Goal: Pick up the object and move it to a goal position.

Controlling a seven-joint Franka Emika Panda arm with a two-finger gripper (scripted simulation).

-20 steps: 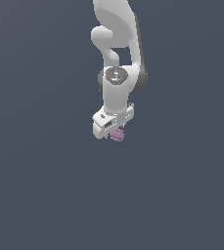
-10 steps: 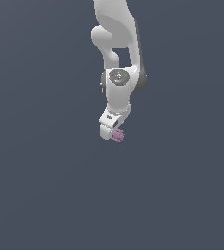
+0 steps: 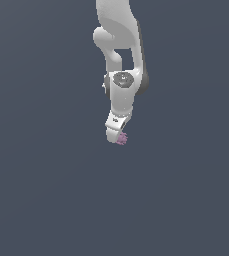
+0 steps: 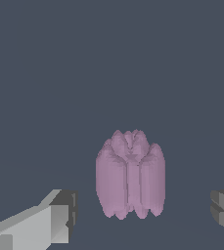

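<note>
Wrist turned slightly | jaws apart | object (image 4: 130, 175) between

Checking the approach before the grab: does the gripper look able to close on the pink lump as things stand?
Probably yes. In the wrist view the pink lump sits between the fingers of the open gripper, with clear gaps on both sides and nothing else nearby.

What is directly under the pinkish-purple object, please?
Only the plain grey surface shows around the pinkish-purple object, which sits between the open gripper fingers without touching them. The spot beneath it is covered by the object itself.
</note>
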